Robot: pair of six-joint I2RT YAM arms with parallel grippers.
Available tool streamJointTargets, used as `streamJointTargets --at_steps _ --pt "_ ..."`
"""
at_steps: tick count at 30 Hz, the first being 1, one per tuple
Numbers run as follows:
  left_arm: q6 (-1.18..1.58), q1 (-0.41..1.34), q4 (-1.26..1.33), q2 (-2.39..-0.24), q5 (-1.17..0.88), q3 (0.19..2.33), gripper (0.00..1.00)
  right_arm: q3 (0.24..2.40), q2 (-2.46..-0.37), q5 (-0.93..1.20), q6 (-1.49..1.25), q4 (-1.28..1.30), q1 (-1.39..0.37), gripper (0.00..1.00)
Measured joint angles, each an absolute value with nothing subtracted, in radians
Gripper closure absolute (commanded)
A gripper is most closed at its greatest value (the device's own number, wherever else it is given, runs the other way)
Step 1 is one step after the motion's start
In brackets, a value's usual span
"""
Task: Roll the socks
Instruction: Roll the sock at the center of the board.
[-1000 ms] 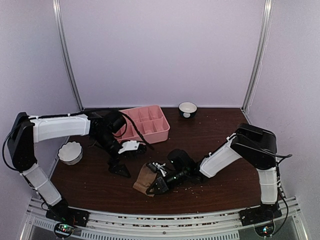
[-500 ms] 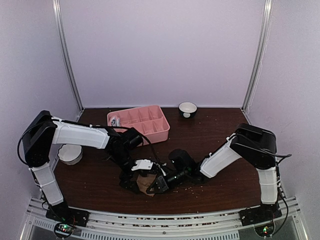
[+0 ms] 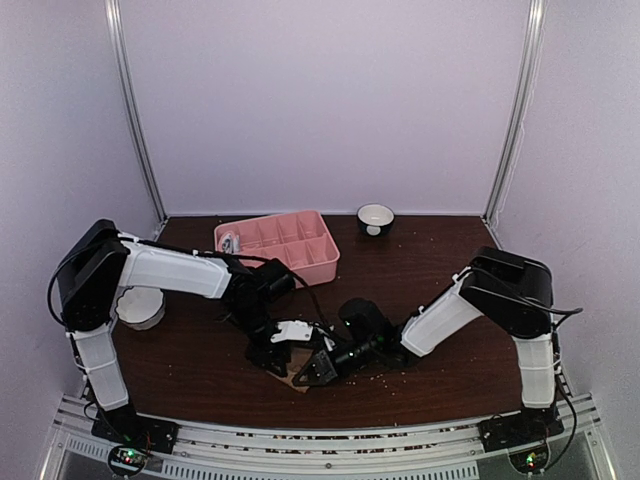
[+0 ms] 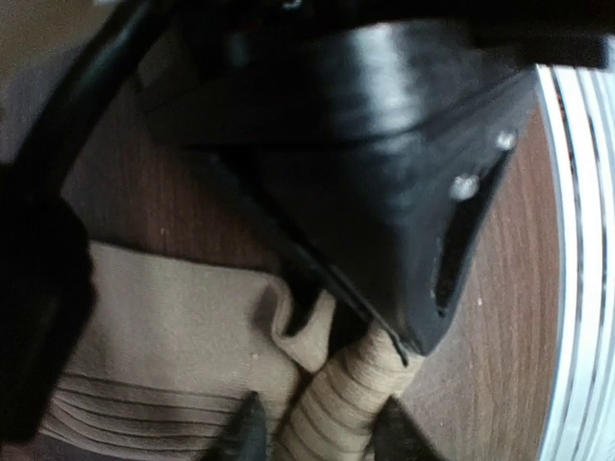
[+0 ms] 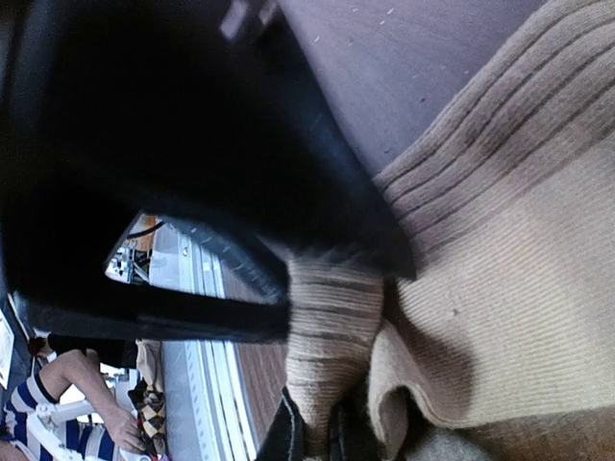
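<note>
Lilac walls close around a dark brown table [image 3: 440,260]. At the middle of its near edge we see both arms meet over the tan sock [image 4: 163,336], which lies flat on the wood and is almost wholly hidden beneath them from above. The right gripper [image 3: 311,370] is clamped on the sock's ribbed cuff. In its wrist view the black fingers press together over the fabric and a ribbed fold stands out beyond them. The left gripper [image 3: 272,357] is just beside it, on the side of the table's left edge. In the left wrist view its dark fingertips [image 4: 248,434] stand on either side of that same ribbed fold, tight against it; whether they pinch it we cannot tell.

Toward the far edge, left of centre, sits a pink compartmented tray [image 3: 300,272], with a small pale thing [image 3: 229,240] in its far left compartment, too small for us to name. A white bowl [image 3: 375,218] stands at the far edge, right of the tray. A scalloped white bowl [image 3: 140,308] sits by the left edge, partly behind the left arm.
</note>
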State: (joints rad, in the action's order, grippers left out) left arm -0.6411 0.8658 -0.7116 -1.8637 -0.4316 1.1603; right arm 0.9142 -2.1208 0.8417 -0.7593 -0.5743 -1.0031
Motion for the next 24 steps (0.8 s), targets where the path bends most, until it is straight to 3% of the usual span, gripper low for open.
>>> streamJointTargets --at_steps 7,12,16,20,22,23,24 --pt "-0.635 0.866 -0.802 -1.927 -0.435 1.234 0.98 0.895 -2.096 0.804 -0.756 -0.577 -1.005 0.93" --pt "-0.634 0.868 -0.845 -1.979 -0.452 1.300 0.99 0.831 -2.044 0.742 -0.744 -0.579 -1.000 0.76" --pt "-0.658 0.868 -0.898 -2.049 -0.501 1.393 0.99 0.769 -1.988 0.692 -0.759 -0.595 -0.993 0.69" --pt "-0.685 0.867 -0.923 -2.112 -0.569 1.471 0.99 0.673 -1.922 0.607 -0.777 -0.656 -0.987 0.53" --pt "-0.676 0.862 -0.937 -2.126 -0.570 1.484 0.99 0.616 -1.882 0.547 -0.761 -0.694 -0.983 0.42" --pt "-0.660 0.843 -0.950 -2.147 -0.598 1.493 0.99 0.594 -1.864 0.520 -0.755 -0.710 -0.983 0.08" --pt "-0.655 0.831 -0.962 -2.158 -0.619 1.501 0.99 0.572 -1.845 0.491 -0.746 -0.728 -0.988 0.01"
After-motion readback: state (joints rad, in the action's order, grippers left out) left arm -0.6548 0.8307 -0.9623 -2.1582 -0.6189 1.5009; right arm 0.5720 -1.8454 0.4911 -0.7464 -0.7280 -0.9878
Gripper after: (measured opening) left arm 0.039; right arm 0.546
